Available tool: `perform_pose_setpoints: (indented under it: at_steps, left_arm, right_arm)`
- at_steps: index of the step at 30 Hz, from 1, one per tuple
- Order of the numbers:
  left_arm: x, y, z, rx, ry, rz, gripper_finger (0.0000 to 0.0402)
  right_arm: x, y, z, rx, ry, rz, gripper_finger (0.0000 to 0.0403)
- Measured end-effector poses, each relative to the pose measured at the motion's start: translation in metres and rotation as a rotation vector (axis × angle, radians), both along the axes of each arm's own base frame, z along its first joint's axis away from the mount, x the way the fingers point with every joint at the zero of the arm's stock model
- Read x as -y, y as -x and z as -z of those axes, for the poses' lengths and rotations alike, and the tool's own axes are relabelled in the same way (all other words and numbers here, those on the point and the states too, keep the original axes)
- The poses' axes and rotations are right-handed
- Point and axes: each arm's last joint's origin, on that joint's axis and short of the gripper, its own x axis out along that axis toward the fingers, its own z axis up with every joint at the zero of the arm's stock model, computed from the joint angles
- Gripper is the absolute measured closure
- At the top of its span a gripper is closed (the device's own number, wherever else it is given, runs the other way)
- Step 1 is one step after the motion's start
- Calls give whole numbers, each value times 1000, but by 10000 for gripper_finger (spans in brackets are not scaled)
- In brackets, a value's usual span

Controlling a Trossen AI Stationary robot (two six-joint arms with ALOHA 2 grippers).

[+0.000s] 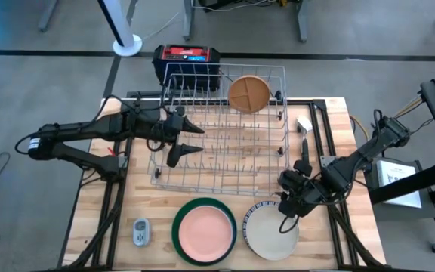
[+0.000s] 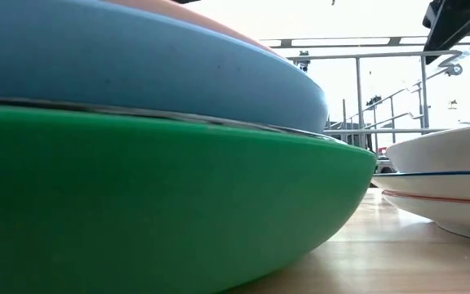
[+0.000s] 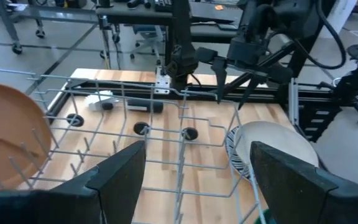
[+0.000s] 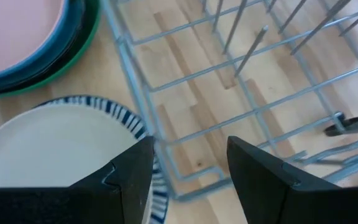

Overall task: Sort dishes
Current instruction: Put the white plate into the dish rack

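A tan plate (image 1: 248,94) stands on edge among the tines at the far right corner of the silver wire rack (image 1: 221,128); the left wrist view shows this tan plate (image 3: 5,143) too. At the near edge a pink plate (image 1: 205,230) lies on a blue one (image 2: 137,65), which lies in a large green plate (image 2: 137,204). To their right a cream plate (image 1: 272,230) rests on a blue-white striped plate (image 4: 131,124). My left gripper (image 1: 193,141) hovers open over the rack's left part. My right gripper (image 1: 287,215) hangs open above the cream plate's far rim, slanting down.
A small grey gadget (image 1: 141,232) lies at the near left, beside the green plate. A red and black box (image 1: 187,60) stands behind the rack. A small white thing (image 1: 303,123) and a dark stick (image 1: 306,147) lie on bare wood to the right of the rack.
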Motion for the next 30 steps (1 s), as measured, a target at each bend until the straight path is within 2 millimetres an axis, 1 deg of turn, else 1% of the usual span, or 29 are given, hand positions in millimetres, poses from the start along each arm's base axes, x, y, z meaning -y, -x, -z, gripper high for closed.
perform_pose_setpoints:
  at_steps: [6,10,13,16,22,26,30]
  left_arm:
    - [5,0,0,-1,15,16,122]
    - [9,0,0,-6,24,26,122]
    - [13,0,1,-15,26,44,122]
    - [19,0,2,-20,27,69,122]
    - [29,-1,2,-21,16,85,122]
    - [30,-1,2,-21,6,67,122]
    - [30,-1,2,-21,4,62,122]
  right_arm:
    - [-10,13,-11,-15,-42,23,208]
    - [-24,22,-20,13,-112,38,208]
    - [-33,30,-20,24,-169,83,208]
    - [-46,34,-9,2,-177,122,208]
    - [-68,28,31,-134,-114,183,208]
    - [-77,22,51,-208,-69,199,208]
    - [-81,19,62,-233,-36,203,208]
